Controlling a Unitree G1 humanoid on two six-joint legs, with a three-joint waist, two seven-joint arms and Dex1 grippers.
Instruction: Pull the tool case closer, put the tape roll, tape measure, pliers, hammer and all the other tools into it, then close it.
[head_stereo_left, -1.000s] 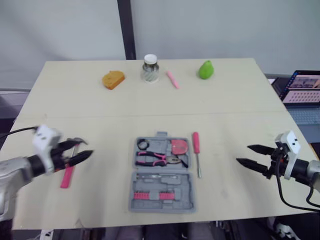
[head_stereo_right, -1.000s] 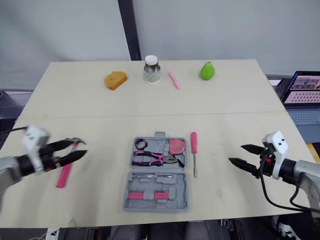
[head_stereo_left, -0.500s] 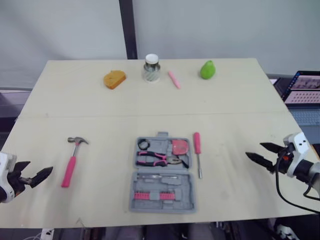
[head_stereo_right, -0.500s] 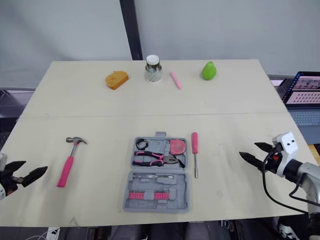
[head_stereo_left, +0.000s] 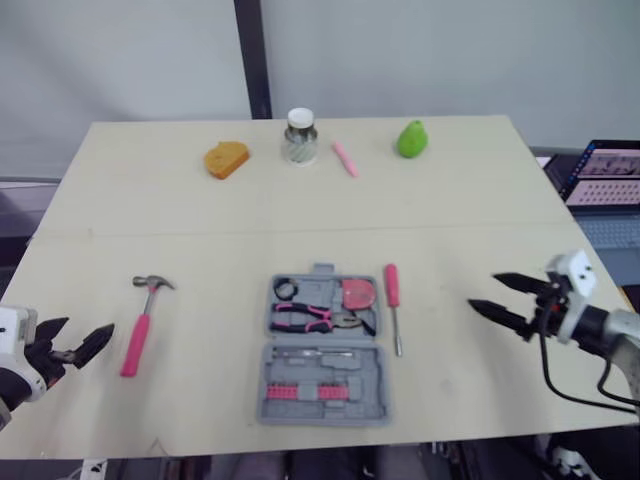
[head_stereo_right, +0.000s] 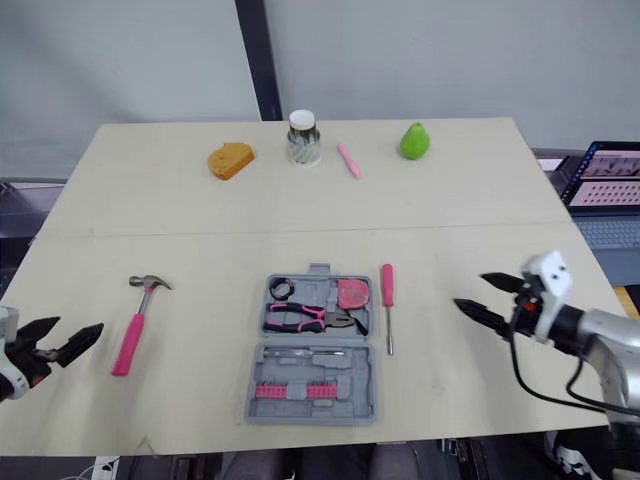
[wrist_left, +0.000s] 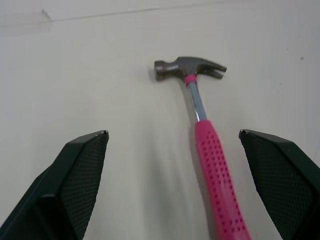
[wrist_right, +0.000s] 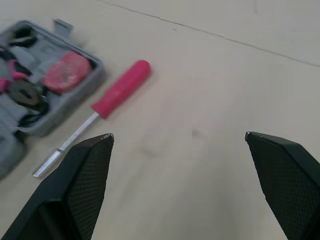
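While left tool & right tool gape empty, 1 hammer, 1 screwdriver flank 1 open case.

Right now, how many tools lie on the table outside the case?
2: the hammer left of the tool case, and the screwdriver just right of it. The small pink item at the far edge might be another.
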